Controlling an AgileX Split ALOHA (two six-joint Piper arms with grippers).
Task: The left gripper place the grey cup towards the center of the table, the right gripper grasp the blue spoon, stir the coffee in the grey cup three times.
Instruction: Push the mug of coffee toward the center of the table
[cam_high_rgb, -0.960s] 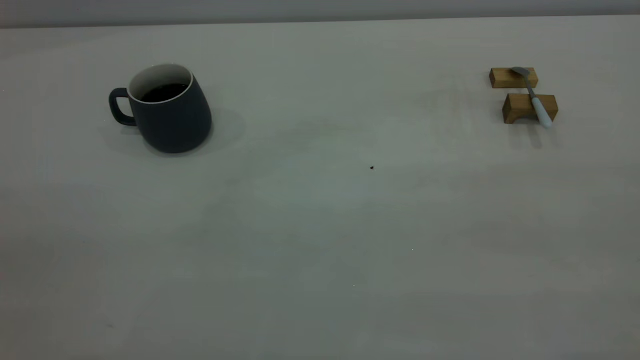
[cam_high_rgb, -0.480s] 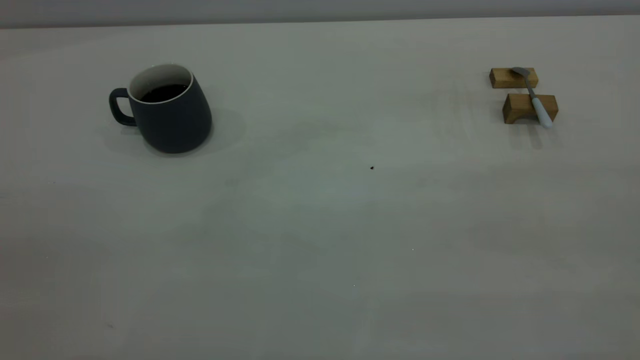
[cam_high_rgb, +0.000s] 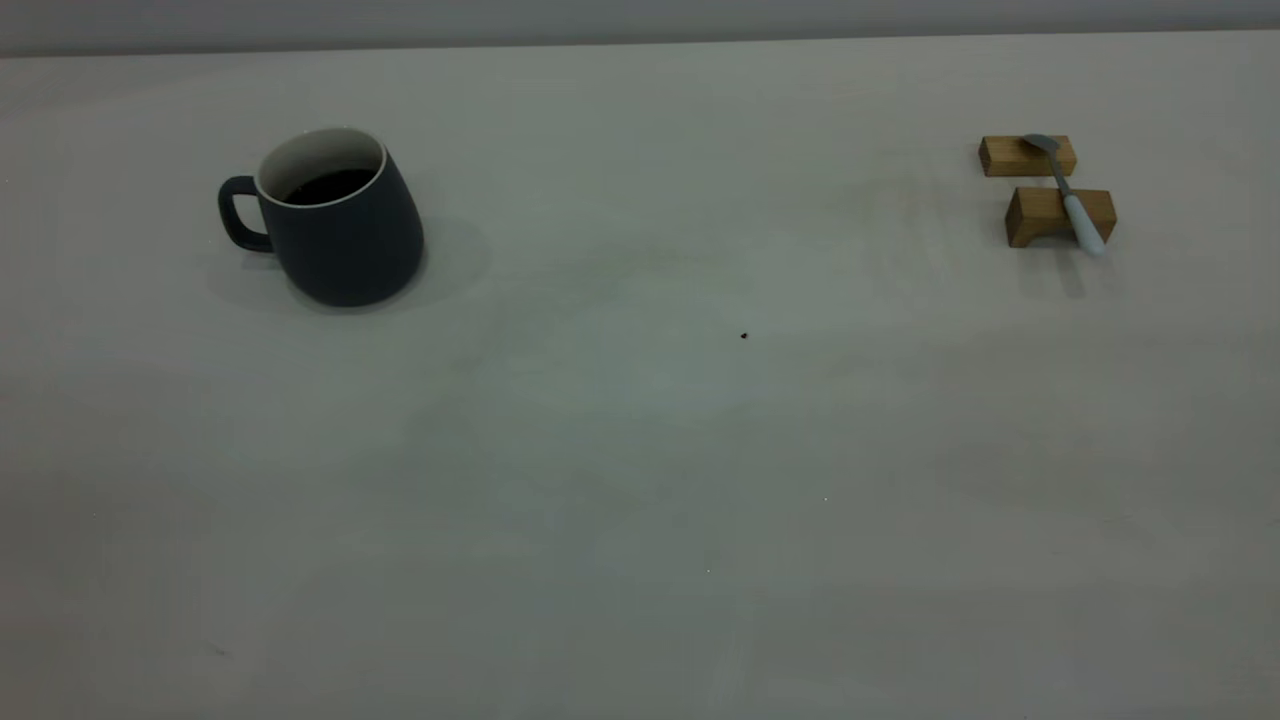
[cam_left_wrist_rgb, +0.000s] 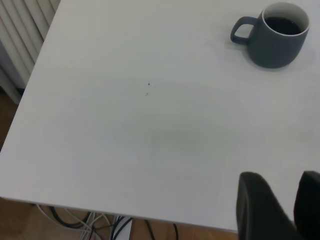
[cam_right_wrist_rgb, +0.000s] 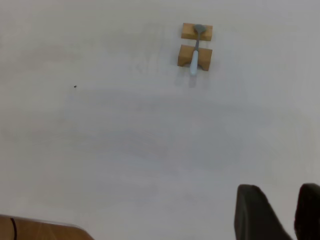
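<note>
Both grippers hover above the table (cam_high_rgb: 640, 450), fingers apart: left gripper (cam_left_wrist_rgb: 281, 200) far from grey cup (cam_left_wrist_rgb: 275, 34); right gripper (cam_right_wrist_rgb: 280, 210) far from blue spoon (cam_right_wrist_rgb: 195, 52).

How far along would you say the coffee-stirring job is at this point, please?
Nothing looks done yet. The grey cup with coffee stands far left on the table, not at the center. The blue spoon lies across two wooden blocks at far right. The left gripper and right gripper are both open, empty and far from their targets. Moving the cup, grasping and stirring all remain.
</note>
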